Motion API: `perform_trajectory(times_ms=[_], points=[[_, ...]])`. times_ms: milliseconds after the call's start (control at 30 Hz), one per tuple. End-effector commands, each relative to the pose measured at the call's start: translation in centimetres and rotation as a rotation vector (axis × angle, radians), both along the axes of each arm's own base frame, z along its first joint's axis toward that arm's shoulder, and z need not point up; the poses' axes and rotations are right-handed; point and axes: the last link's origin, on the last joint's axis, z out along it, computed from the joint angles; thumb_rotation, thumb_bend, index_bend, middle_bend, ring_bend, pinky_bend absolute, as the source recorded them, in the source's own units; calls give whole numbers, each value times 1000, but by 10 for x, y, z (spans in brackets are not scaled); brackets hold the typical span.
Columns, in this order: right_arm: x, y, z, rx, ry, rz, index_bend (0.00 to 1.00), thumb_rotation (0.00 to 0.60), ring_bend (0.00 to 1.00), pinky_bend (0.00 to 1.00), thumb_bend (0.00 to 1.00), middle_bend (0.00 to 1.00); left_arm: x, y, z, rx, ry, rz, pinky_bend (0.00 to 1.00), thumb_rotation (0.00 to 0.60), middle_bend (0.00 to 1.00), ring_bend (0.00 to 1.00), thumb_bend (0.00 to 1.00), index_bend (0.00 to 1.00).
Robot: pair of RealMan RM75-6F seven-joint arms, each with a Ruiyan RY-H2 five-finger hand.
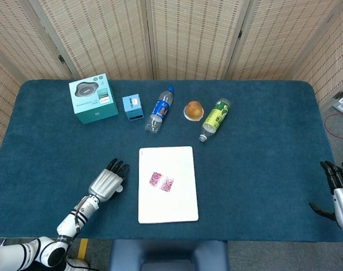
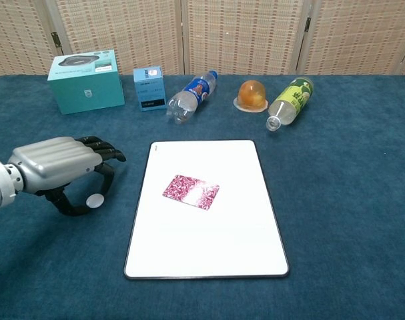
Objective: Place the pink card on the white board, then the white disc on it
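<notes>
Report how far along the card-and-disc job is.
Done: the pink card lies on the white board. In hand: the left hand rests left of the board with the white disc pinched between thumb and finger. Left: carry the disc over and set it on the card. The right hand rests idle at the table's right edge.
</notes>
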Motion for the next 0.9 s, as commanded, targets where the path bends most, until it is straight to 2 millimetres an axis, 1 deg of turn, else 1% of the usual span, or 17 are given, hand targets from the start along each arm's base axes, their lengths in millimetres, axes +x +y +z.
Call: perform_trajectory(times_ms=[33,200,300,400,500,600,733,900], points=[[0,0,0,0,1,0,22,600,118,18,104,118,3,1,3,4,-10,-6,0,600,134,81,402,536],[1,0,0,-1,3,3,22,600,118,18,105,118,17,5,10,8,-39,-26,0,600,135,81,406,536],[1,0,1,-2,4,3,22,600,118,18,106,118,36,10,14,-2,-76,-43,0,600,135,81,406,536],[1,0,1,-3,4,1,22,600,118,18,106,118,55,13,12,-9,-97,-75,0,600,135,80,406,536],[0,1,1,-5,4,-2,22,600,118,18,106,118,71,16,6,-24,-110,-96,0,600,135,80,405,535],[-1,2,2,-7,4,-7,22,600,118,18,106,118,89,17,-4,-44,-117,-116,0,600,135,80,406,535],[-3,3,4,-12,3,-13,22,600,120,18,105,118,108,18,-18,-64,-114,-138,0,600,135,80,406,534],[-6,3,4,-13,0,-22,22,600,121,18,106,118,126,19,-34,-81,-110,-141,0,600,135,80,406,533]])
